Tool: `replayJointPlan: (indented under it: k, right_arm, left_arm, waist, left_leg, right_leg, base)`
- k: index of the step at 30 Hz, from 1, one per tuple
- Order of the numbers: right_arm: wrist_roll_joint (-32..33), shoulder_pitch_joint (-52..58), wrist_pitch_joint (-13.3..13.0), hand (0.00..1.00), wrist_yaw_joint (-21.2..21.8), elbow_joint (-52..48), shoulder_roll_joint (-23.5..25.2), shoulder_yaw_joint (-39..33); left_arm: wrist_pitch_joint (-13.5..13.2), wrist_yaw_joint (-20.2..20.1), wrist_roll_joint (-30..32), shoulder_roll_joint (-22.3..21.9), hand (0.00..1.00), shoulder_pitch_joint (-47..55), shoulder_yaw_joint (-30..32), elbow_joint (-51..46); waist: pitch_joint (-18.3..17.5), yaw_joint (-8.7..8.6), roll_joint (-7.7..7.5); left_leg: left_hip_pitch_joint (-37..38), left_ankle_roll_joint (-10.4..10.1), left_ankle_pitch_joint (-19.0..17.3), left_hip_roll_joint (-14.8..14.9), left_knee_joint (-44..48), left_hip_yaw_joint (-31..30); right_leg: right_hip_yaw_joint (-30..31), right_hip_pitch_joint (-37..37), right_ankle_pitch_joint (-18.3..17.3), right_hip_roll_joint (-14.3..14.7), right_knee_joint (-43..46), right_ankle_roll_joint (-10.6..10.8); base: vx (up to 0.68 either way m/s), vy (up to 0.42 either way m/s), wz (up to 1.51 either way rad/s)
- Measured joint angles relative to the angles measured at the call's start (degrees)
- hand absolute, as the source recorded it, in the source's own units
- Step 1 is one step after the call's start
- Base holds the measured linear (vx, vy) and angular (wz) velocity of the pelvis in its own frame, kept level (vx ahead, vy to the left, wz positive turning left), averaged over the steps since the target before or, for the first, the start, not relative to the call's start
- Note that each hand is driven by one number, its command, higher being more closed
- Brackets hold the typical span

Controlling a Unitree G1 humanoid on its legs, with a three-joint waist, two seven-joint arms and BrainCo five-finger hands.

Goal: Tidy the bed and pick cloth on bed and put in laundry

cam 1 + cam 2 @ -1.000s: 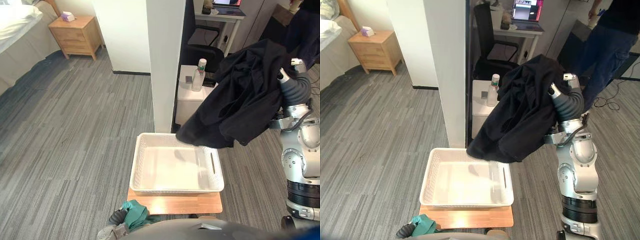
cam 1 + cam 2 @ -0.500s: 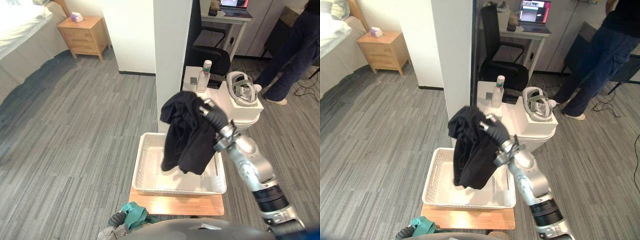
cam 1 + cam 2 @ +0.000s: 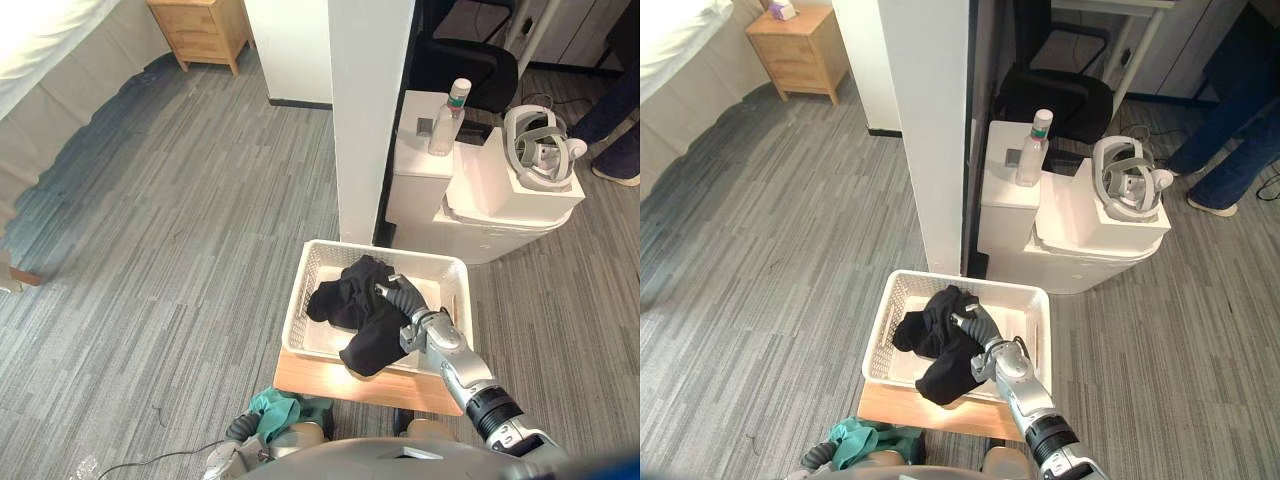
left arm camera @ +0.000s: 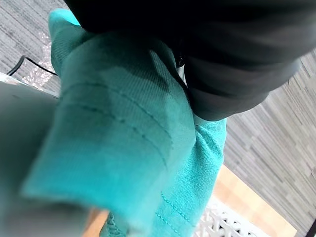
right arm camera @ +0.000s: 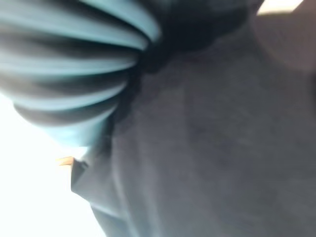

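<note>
Lowered from mid-air, the black cloth is now laid in the basket, one fold over its near rim, with the right hand on top of it. A teal cloth is bunched over the left hand, likely queued next; the left hand grips it, and the right hand is opening

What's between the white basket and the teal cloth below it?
Only a bare strip of the wooden board lies between the white basket and the teal cloth, seen in the left eye view.
</note>
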Motion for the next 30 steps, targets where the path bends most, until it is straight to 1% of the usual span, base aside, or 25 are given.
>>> replayJointPlan:
  k: [1, 2, 5, 6, 8, 11, 15, 16, 18, 19, 21, 23, 24, 25, 26, 28, 29, 30]
  right_arm:
    - [-2.3, -1.0, -0.1, 0.0, -0.9, 1.5, 0.0, 0.6]
    - [-3.6, -1.3, -0.4, 0.0, -1.4, 2.0, 0.1, 0.6]
    - [-11.0, -2.8, -0.7, 0.0, -4.0, 2.3, 0.4, 0.6]
    - [-12.3, -3.3, -0.8, 0.0, -4.7, 2.2, 0.3, 0.4]
    - [-17.5, -4.5, -1.5, 0.0, -6.8, 1.2, -0.2, 0.2]
    - [-24.6, -4.0, -1.6, 0.0, -8.6, -4.7, -2.2, -2.2]
    - [-28.1, -0.7, -1.4, 0.0, -9.8, -13.3, -5.8, -6.5]
    - [-28.5, 0.8, -1.2, 0.0, -10.0, -15.8, -6.9, -7.8]
    - [-28.5, 3.5, -0.8, 0.0, -10.1, -19.2, -8.1, -10.1]
    - [-28.4, 5.5, -0.4, 0.0, -10.1, -21.8, -8.3, -12.6]
    - [-27.8, 9.3, 0.2, 0.0, -10.2, -27.6, -8.8, -18.5]
    - [-26.7, 10.6, 0.4, 0.0, -10.2, -29.2, -9.8, -21.0]
    - [-25.1, 11.6, 0.9, 0.0, -10.5, -29.7, -10.3, -24.4]
    - [-23.8, 12.4, 1.4, 0.0, -11.1, -29.6, -10.2, -27.8]
    - [-23.1, 13.9, 2.0, 0.0, -11.5, -29.1, -10.3, -32.7]
    - [-22.0, 15.8, 2.5, 0.0, -12.5, -27.0, -10.6, -39.4]
    - [-20.9, 16.6, 2.8, 0.0, -13.4, -24.4, -11.4, -42.6]
    - [-19.9, 17.6, 3.0, 0.0, -13.9, -22.3, -12.5, -44.2]
  left_arm:
    - [0.0, -0.1, 0.1, 0.0, 1.0, 0.0, 0.0, -0.5]
    - [0.0, -0.1, 0.1, 0.0, 1.0, 0.0, 0.0, -0.7]
    - [-0.1, -0.2, 0.3, 0.0, 1.0, 0.0, 0.1, -0.9]
    - [-0.1, -0.2, 0.4, 0.0, 1.0, 0.0, 0.1, -0.9]
    - [-0.1, -0.3, 0.8, 0.0, 1.0, 0.1, 0.5, -0.9]
    - [0.0, -0.7, 2.3, 0.0, 1.0, 0.4, 1.7, -1.6]
    - [0.4, -0.5, 3.2, 0.1, 1.0, 1.1, 3.8, -1.6]
    - [0.6, -0.4, 3.4, 0.1, 1.0, 1.6, 4.7, -1.6]
    - [1.1, 0.3, 4.5, 0.2, 1.0, 2.3, 5.9, -1.6]
    - [1.4, 0.8, 4.8, 0.2, 1.0, 2.5, 6.9, -1.6]
    - [1.5, 2.9, 4.3, 0.2, 1.0, 2.6, 9.3, -1.6]
    - [1.5, 4.4, 3.4, 0.2, 1.0, 2.7, 10.7, -1.9]
    - [1.4, 5.9, 1.7, 0.1, 1.0, 3.0, 12.8, -3.1]
    - [1.5, 6.8, 1.3, 0.1, 1.0, 2.9, 15.5, -4.3]
    - [1.2, 9.1, -0.5, 0.1, 1.0, 3.0, 20.0, -6.3]
    - [-0.1, 12.8, -2.1, 0.5, 1.0, 3.1, 28.4, -10.0]
    - [-0.9, 14.9, -2.8, 1.5, 1.0, 3.2, 33.8, -12.0]
    - [-1.3, 15.9, -2.8, 3.2, 1.0, 3.1, 37.1, -13.0]
  waist:
    - [0.0, 0.0, -0.04]
    - [0.0, 0.01, -0.04]
    - [0.0, 0.28, -0.05]
    - [0.0, 0.28, -0.05]
    - [0.0, 0.3, -0.1]
    - [-0.1, 0.54, -0.24]
    - [-0.4, 0.49, -0.72]
    - [-0.5, 0.18, -0.99]
    - [-0.9, -0.07, -1.64]
    - [-1.2, -0.14, -2.09]
    - [-1.8, -0.57, -2.7]
    - [-2.3, -0.98, -2.78]
    - [-2.6, -1.51, -2.77]
    - [-2.6, -1.66, -2.77]
    - [-2.9, -1.69, -2.53]
    - [-3.6, -1.86, -2.24]
    - [-3.9, -2.26, -1.91]
    - [-4.1, -2.49, -1.65]
  left_leg:
    - [0.1, -1.1, 0.0, 0.0, 0.0, -0.1]
    - [0.2, -1.6, 0.0, 0.0, 0.0, -0.1]
    - [0.2, -1.9, -0.2, 0.0, 1.1, 0.0]
    - [0.2, -1.9, -0.2, 0.0, 1.2, 0.0]
    - [0.3, -1.8, -0.2, 0.0, 1.7, 0.0]
    - [0.2, -1.5, 0.0, 0.1, 1.6, 0.2]
    - [0.3, -0.8, 0.4, 0.2, 1.0, 0.7]
    - [0.4, -0.3, 0.8, 0.3, 0.3, 1.0]
    - [0.9, -0.2, 0.9, 0.5, 0.0, 1.3]
    - [1.0, -0.2, 0.9, 0.7, 0.0, 1.4]
    - [1.1, -0.2, 0.9, 0.8, 0.0, 1.5]
    - [1.1, -0.2, 0.8, 0.8, 0.0, 1.5]
    - [1.3, -0.3, 0.8, 0.8, 0.0, 1.5]
    - [1.7, -0.5, 0.7, 0.8, 0.0, 1.5]
    - [1.9, -0.6, 0.6, 0.8, 0.0, 1.5]
    - [1.7, -0.6, 0.6, 0.9, 0.0, 1.4]
    - [1.6, -0.6, 0.6, 0.9, 0.0, 1.4]
    - [1.3, -0.6, 0.6, 0.9, 0.0, 1.3]
  right_leg:
    - [-0.3, 0.2, 0.0, -0.1, 0.0, 0.0]
    - [-0.4, 0.4, 0.0, -0.2, 0.0, 0.1]
    - [-0.7, 1.2, 0.0, -0.3, 0.0, 0.1]
    - [-0.8, 1.2, 0.0, -0.3, 0.0, 0.1]
    - [-0.9, 1.6, 0.0, -0.4, 0.0, 0.1]
    - [-1.4, 1.7, 0.0, -0.3, -0.1, 0.0]
    - [-1.5, 1.7, 0.1, -0.2, -0.5, 0.0]
    - [-1.5, 1.7, 0.1, 0.0, -0.7, -0.1]
    - [-1.4, 1.7, 0.2, 0.2, -0.8, -0.1]
    - [-1.3, 1.8, 0.2, 0.4, -0.8, -0.1]
    - [-1.3, 1.9, 0.2, 0.5, -0.9, -0.1]
    - [-1.4, 1.9, 0.2, 0.5, -0.9, -0.1]
    - [-1.5, 2.2, 0.2, 0.5, -1.0, -0.1]
    - [-1.6, 2.8, 0.2, 0.5, -1.4, -0.1]
    - [-1.7, 3.1, 0.2, 0.5, -1.6, -0.1]
    - [-1.9, 3.2, 0.2, 0.6, -1.8, -0.1]
    - [-2.0, 3.2, 0.2, 0.6, -1.8, -0.1]
    - [-2.1, 3.2, 0.2, 0.6, -1.8, -0.1]
  base:
    - [0.0, -0.006, 0.08]
    - [-0.01, -0.008, 0.13]
    - [-0.02, -0.01, 0.09]
    - [-0.05, -0.018, 0.04]
    - [-0.07, -0.023, 0.06]
    - [-0.08, -0.021, 0.03]
    - [-0.08, -0.023, -0.04]
    - [-0.04, -0.019, -0.07]
    - [0.01, -0.016, -0.07]
    - [0.04, -0.018, -0.05]
    - [0.02, -0.011, -0.02]
    - [0.0, 0.0, 0.0]
    - [0.03, -0.005, 0.05]
    - [0.01, -0.007, 0.05]
    - [0.0, -0.012, 0.04]
    - [-0.01, -0.014, 0.04]
    - [0.0, 0.0, 0.0]
    - [-0.04, -0.021, 0.03]
